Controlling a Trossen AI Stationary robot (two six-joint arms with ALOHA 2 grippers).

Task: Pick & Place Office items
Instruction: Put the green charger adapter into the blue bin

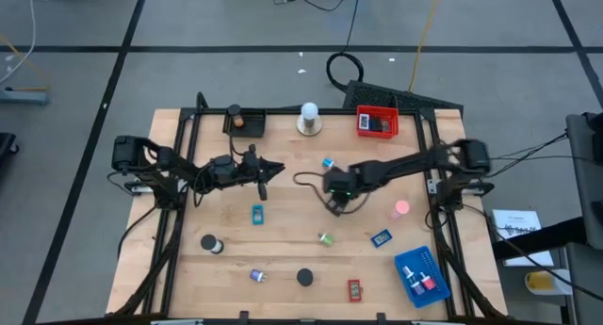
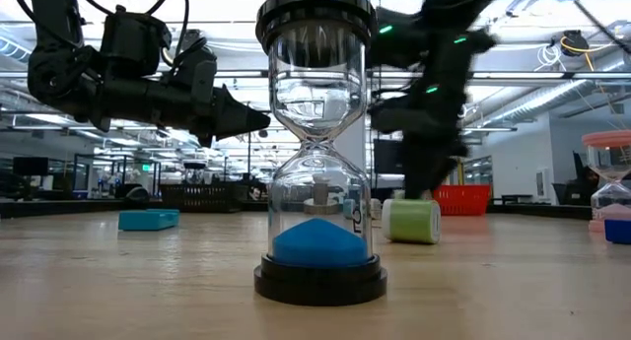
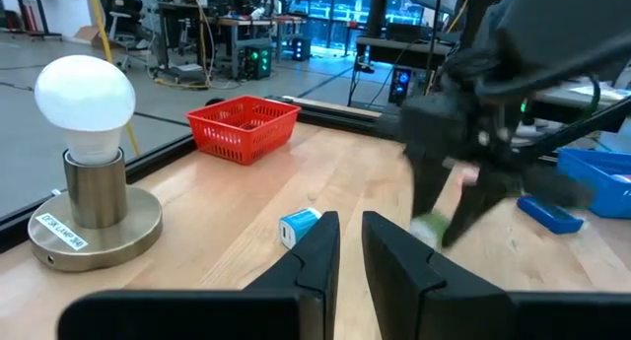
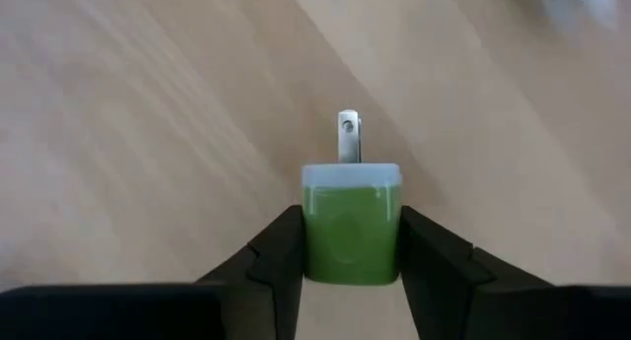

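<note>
Right gripper (image 4: 350, 217) near mid-table (image 1: 283, 268), reaching in from the right side, fingers (image 4: 281, 251) pressed against both flanks of a green charger (image 4: 351, 232). Charger pinched upright between them, white cap and a metal prong pointing away from the wrist, bare wood beyond. Cannot tell whether it touches the board or hangs just above. Left gripper (image 3: 351, 227) held over the left half, well apart from the right one and pointed toward it, fingers (image 3: 314, 256) almost together with only a slim gap, nothing between them. Just ahead of the left fingers, a small blue and white item (image 3: 299, 227) lying on the wood. Farther back, a red basket (image 3: 244, 128) and a bulb (image 3: 86, 94) on a round base. Other small items scattered over the front half.
</note>
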